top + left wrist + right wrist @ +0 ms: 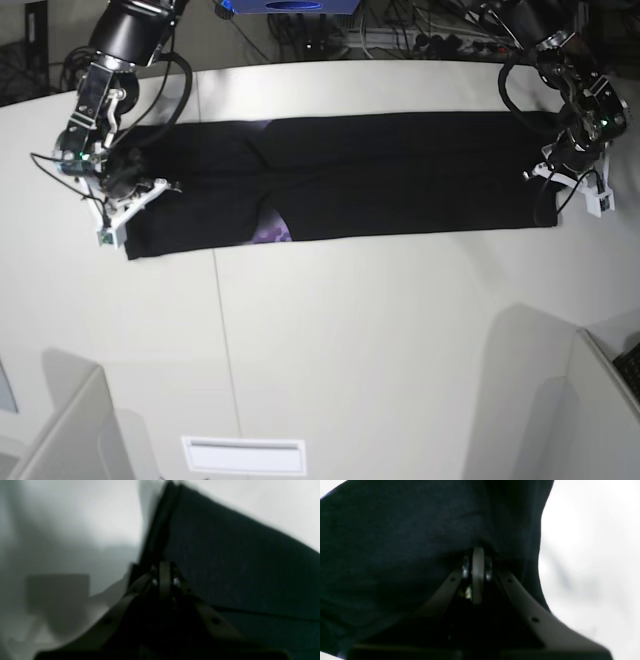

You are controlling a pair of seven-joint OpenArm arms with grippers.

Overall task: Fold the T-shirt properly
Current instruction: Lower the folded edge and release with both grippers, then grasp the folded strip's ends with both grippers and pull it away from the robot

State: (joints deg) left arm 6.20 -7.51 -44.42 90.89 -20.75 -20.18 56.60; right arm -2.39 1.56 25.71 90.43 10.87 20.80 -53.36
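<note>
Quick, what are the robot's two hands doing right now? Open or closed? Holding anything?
Left hand: closed, empty, above one end of the shirt.
Right hand: closed, empty, above the other end of the shirt.

The T-shirt (380,175) lies as a long band across the far part of the table (350,330), and each end is occupied by an arm: the right tool (128,200) at one end, the left tool (558,185) at the other. In front of the band the table is bare and wide. Cables (400,40) crowd the far edge. Grey partitions (540,400) stand at the near corners.
</note>
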